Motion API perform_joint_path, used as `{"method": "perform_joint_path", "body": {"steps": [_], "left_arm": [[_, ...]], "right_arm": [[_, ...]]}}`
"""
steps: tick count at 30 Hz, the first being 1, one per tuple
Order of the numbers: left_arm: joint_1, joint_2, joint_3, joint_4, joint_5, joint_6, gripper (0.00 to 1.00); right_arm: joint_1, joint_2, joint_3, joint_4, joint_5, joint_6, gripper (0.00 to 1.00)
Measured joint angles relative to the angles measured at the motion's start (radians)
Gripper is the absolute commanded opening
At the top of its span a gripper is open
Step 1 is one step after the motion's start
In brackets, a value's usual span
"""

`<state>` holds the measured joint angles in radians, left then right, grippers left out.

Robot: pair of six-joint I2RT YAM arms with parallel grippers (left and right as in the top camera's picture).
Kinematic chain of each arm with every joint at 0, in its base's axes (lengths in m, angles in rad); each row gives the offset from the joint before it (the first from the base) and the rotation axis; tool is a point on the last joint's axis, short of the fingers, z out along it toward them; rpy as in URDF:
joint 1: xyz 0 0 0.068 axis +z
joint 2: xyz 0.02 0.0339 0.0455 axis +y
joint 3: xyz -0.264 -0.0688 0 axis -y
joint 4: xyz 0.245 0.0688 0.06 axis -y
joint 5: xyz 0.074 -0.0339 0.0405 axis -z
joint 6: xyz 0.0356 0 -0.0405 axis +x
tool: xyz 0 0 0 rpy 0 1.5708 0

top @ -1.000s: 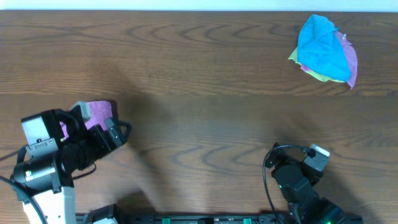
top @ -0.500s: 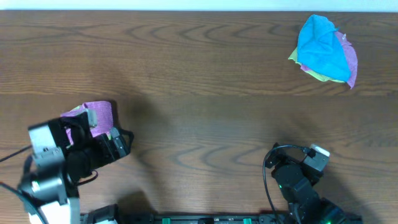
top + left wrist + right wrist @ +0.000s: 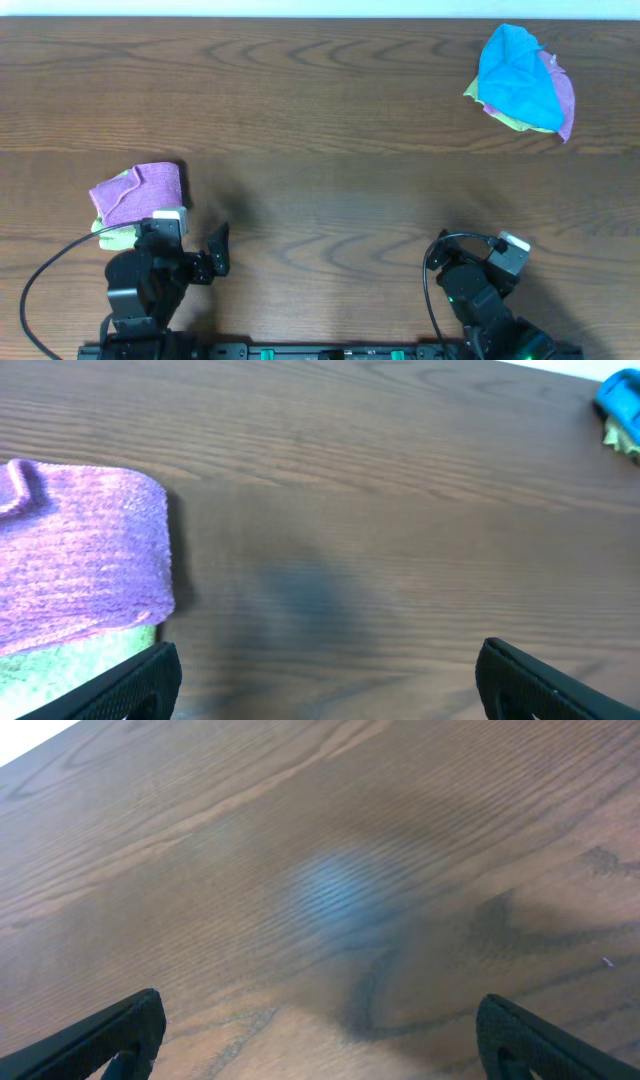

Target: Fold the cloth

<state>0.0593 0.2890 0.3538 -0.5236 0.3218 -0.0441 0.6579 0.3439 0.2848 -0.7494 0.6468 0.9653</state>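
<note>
Table (image 3: 330, 110) — green cloth (image 3: 70, 660) under purple cloth (image 3: 138, 192), blue heap (image 3: 515, 75) apart.

The picture's left edge crops the cloth (image 3: 80, 550).

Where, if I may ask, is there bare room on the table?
The wide middle is bare, from the purple cloth at near left to the blue cloth heap at far right; the far left corner too. Crowded only beside those.
</note>
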Motion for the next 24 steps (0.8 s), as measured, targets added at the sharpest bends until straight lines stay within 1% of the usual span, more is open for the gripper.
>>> {"method": "perform_joint_path", "body": {"steps": [9,14,20,24], "left_arm": [[-0.037,-0.134,-0.113,0.002,-0.052,0.130,0.95],[-0.038,-0.205,-0.195,-0.001,-0.065,0.155,0.95],[-0.044,-0.268,-0.195,0.007,-0.094,0.163,0.95],[-0.060,-0.276,-0.195,0.007,-0.112,0.170,0.95]], "right_arm": [[0.000,0.000,0.000,0.000,-0.001,0.000,0.99],[0.000,0.000,0.000,0.000,0.000,0.000,0.99],[0.000,0.000,0.000,-0.001,0.000,0.000,0.99],[0.000,0.000,0.000,-0.001,0.000,0.000,0.99]]}}
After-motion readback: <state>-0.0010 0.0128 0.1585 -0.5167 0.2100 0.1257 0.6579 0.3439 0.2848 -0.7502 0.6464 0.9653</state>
